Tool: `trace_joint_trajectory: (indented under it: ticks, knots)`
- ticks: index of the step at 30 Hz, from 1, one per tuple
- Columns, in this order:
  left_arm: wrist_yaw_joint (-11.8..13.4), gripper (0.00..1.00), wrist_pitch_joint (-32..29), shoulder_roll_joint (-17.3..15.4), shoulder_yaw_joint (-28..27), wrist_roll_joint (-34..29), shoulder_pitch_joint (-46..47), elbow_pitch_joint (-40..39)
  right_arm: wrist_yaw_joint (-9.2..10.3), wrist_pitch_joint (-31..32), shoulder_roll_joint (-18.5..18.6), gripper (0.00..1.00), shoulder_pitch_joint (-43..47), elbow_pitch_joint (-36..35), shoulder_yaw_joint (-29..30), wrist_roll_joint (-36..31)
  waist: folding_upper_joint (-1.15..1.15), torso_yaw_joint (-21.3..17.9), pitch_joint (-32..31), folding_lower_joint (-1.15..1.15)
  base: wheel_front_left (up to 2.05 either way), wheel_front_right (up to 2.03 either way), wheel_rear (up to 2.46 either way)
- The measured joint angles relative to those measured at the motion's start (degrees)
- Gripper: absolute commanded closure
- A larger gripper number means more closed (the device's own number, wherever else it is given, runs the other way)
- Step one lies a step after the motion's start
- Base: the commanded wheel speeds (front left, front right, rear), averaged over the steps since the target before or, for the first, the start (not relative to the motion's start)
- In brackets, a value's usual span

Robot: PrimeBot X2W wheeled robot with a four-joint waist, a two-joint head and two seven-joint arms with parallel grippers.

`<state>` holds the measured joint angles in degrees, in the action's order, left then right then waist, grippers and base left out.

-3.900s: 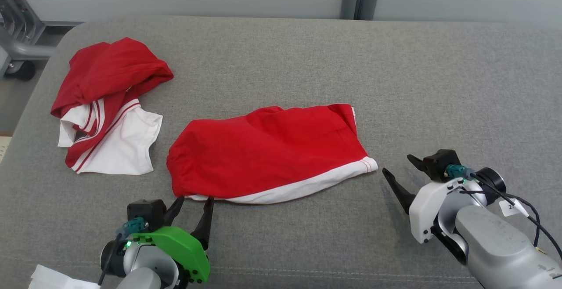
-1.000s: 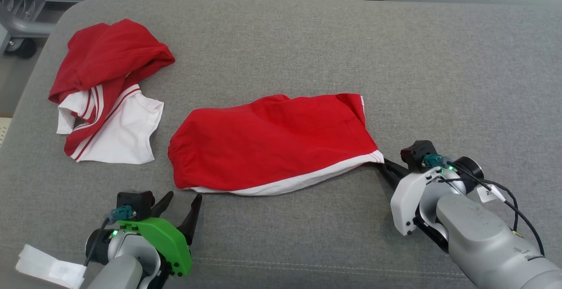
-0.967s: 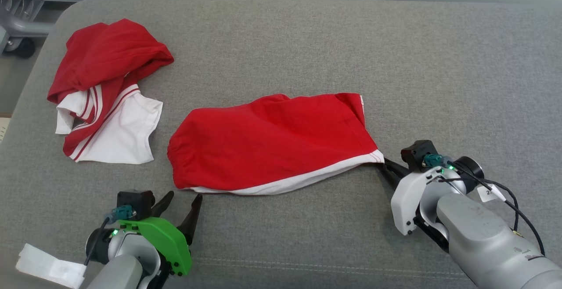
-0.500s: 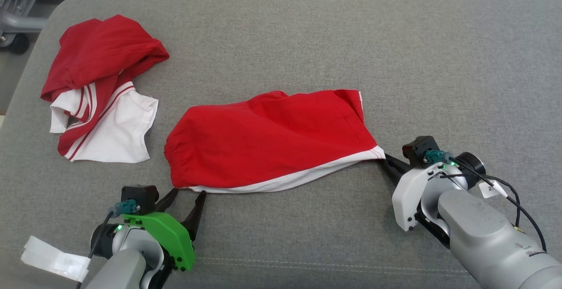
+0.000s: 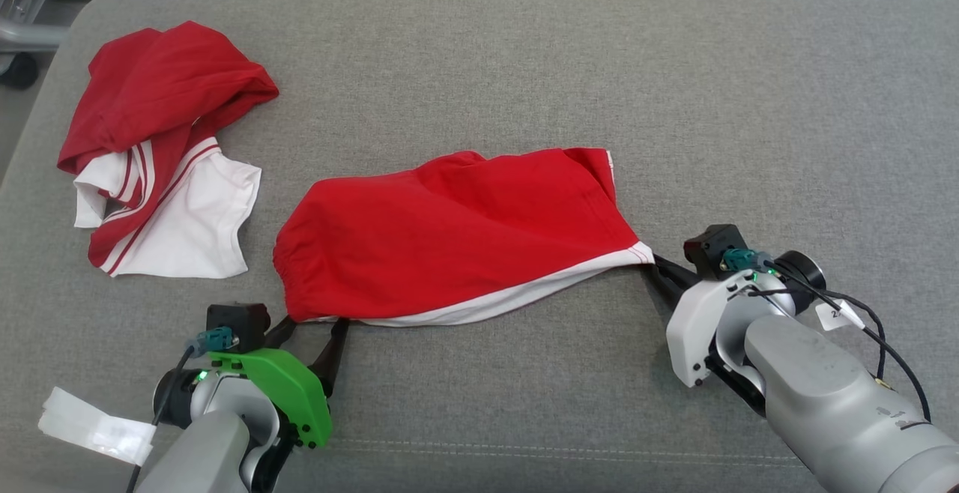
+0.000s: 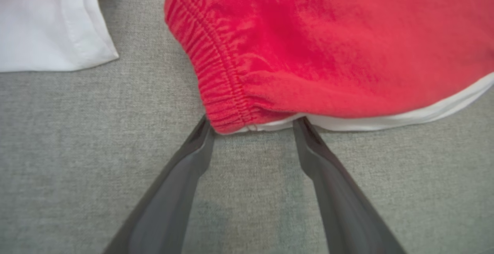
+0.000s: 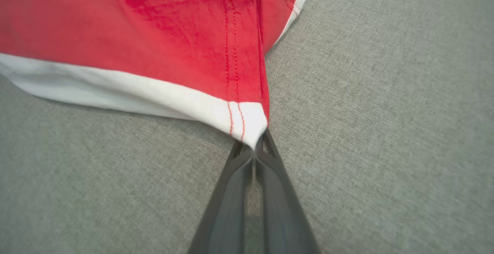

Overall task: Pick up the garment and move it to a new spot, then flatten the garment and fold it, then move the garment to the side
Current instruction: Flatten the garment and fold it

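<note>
Fabric, grey and rough, covers the worktop (image 5: 749, 103), where the soft red garment (image 5: 449, 231) with a white hem and bunchy waistband lies in the middle, its 3 o'clock corner pinched in the right tool (image 5: 658, 263), the left tool (image 5: 315, 323) spread apart at 7 o'clock.

garment (image 6: 328, 45): wholly in frame in the head view | wrist tag (image 5: 838, 315): print unreadable | wheeled frame (image 5: 22, 32): cropped at left edge

Left gripper (image 5: 315, 324) low at the left, dark fingers (image 6: 179, 184) spread wide, tips pointing up the head view, right gripper (image 5: 661, 268) low at the right, angled up-left from its grey forearm (image 5: 824, 395), fingers pressed together, pinching a corner of the red shorts (image 5: 457, 238)
</note>
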<state>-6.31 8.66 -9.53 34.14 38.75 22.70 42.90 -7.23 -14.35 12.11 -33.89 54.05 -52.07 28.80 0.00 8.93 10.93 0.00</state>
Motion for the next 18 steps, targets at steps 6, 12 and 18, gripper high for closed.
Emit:
trace_joint_trajectory:
  ticks: [6, 12, 18]
  knots:
    - [-0.2, 0.2, 0.5, 0.6, 0.7, 0.3, 0.8, 1.2, -0.21, -0.1, -0.1, 1.0, -0.3, 0.0, -0.4, 0.1, 0.0, -0.3, 0.3, 0.0, 0.0, 0.0, 0.0]
    - [-0.2, 0.57, 0.7, 0.8, 1.0, 0.3, 1.5, 2.2, -0.25, -0.1, -0.1, 1.0, -0.4, 0.1, -0.7, 0.5, 0.0, -0.3, 0.2, 0.0, 0.0, 0.0, 0.0]
    - [-0.7, 1.0, 1.0, 0.9, 2.1, 0.3, 1.5, 3.0, -0.25, -0.1, 0.0, 1.0, -0.3, 0.6, -1.1, 1.5, 0.0, 0.0, -0.6, 0.0, 0.0, 0.0, 0.0]
